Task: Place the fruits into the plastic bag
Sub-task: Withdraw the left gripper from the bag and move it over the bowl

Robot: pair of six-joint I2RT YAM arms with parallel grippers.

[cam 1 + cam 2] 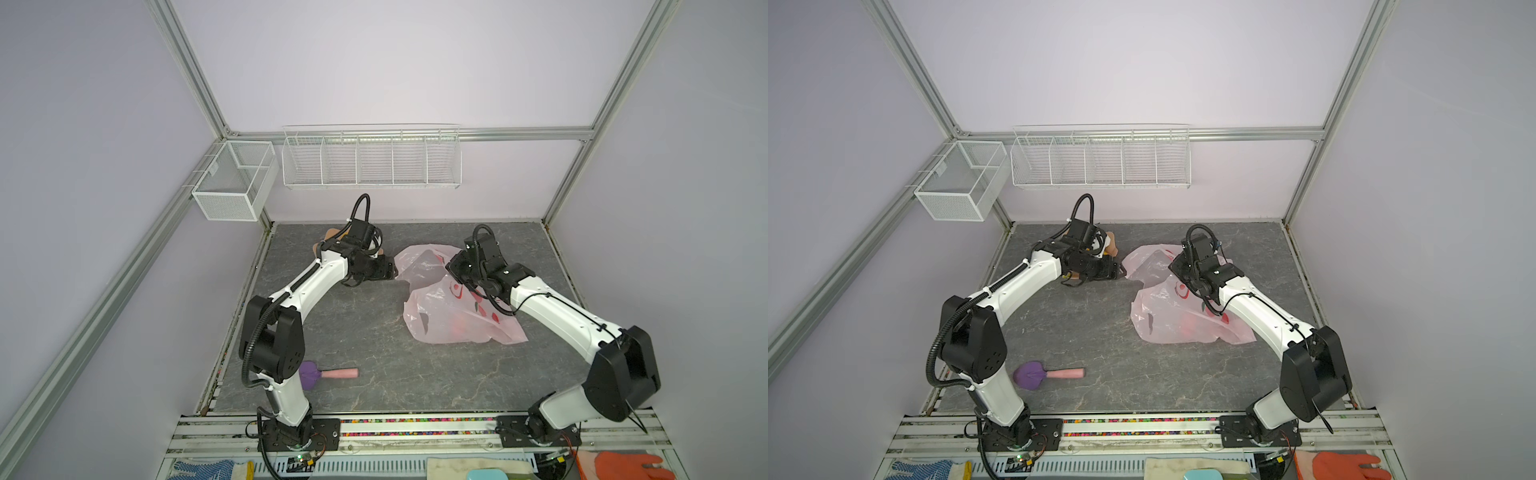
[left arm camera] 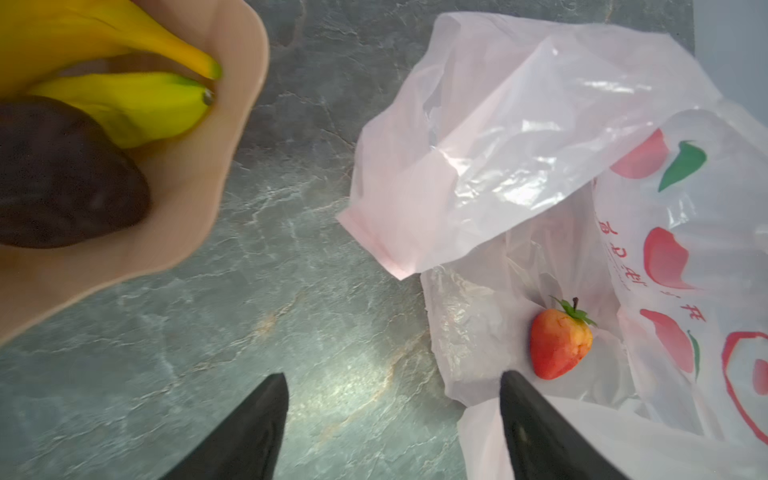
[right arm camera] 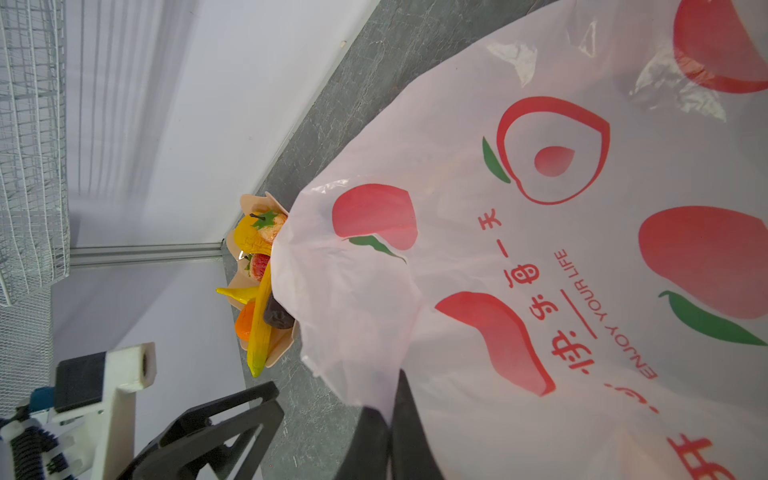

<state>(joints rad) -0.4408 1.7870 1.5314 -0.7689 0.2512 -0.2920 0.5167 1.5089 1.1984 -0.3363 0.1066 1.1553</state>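
Both top views are bright and evenly lit, with a soft glow on the back wall (image 1: 395, 62) at 12 o'clock and a duller tone toward 9 and 3 o'clock. Shadows on the table (image 1: 374, 353) are faint and soft-edged. The frame rails (image 1: 187, 70) splay outward near the edges, a wide-lens warp. In the left wrist view, white glare streaks the plastic bag (image 2: 498, 137), while the bowl (image 2: 199, 187) and dark fruit (image 2: 62, 174), close to the lens, are blurred.
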